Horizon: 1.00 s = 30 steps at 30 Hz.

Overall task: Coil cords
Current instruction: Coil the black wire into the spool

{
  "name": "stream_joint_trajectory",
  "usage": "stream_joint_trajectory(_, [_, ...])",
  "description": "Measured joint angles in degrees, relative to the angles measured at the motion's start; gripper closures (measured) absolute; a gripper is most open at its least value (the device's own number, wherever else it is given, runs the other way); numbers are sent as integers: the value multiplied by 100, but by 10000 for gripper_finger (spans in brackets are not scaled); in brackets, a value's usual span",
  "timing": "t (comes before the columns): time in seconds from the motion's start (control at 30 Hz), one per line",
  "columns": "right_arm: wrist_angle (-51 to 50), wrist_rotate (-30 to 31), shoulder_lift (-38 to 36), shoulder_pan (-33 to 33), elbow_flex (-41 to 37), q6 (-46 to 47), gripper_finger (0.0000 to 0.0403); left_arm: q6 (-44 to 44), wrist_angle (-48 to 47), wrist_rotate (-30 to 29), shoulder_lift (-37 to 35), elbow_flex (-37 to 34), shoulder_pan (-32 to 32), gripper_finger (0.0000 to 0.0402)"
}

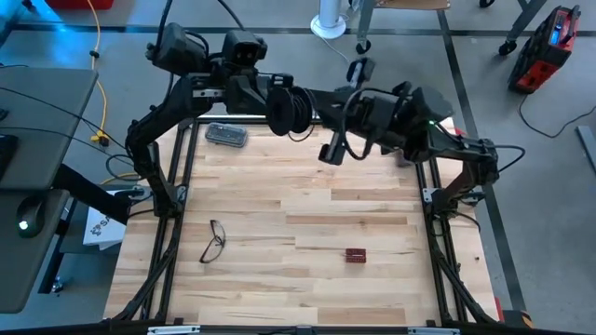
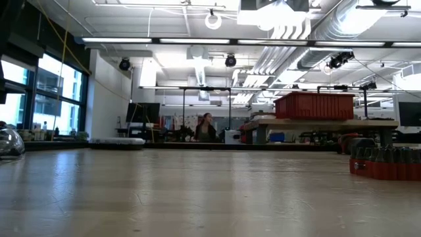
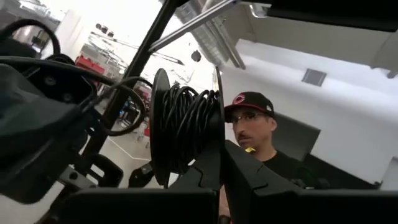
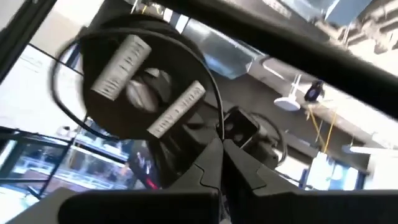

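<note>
Arms meet raised over the table's (image 1: 307, 209) far edge. Left gripper (image 1: 279, 100) is clamped on the reel (image 1: 291, 107), wound with wire (image 3: 186, 127). Right gripper (image 1: 328, 141) is closed just beside it. Reel labels are unreadable.

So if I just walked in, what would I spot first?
Probably the two dark arms meeting high over the far side of the wooden table, with a round black reel wound with thin dark wire held up between them. The left gripper is shut on the reel's rim, and the right gripper is shut right next to it. Lower down, black eyeglasses and a small red block lie on the table's near half.
</note>
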Motion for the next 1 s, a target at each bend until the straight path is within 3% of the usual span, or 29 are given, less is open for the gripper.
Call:
stream_joint_trajectory(0.17, [41, -163, 17, -143, -2, 653, 403, -2, -688, -55, 16, 0, -167, 401])
stream_joint_trajectory(0.37, [-175, -258, 24, 28, 116, 524, 403, 134, -753, -271, 24, -8, -161, 401])
stream_joint_trajectory(0.53, [-301, 309, 10, 242, 289, -84, 403, 251, -720, -352, -54, -1, -14, 401])
stream_joint_trajectory(0.7, [-350, 491, 13, 336, 341, -358, 403, 336, -750, -466, -63, -1, 84, 401])
stream_joint_trajectory(1.0, [-463, 793, 13, 285, 339, -402, 403, 594, -1667, -436, -38, 12, -8, 401])
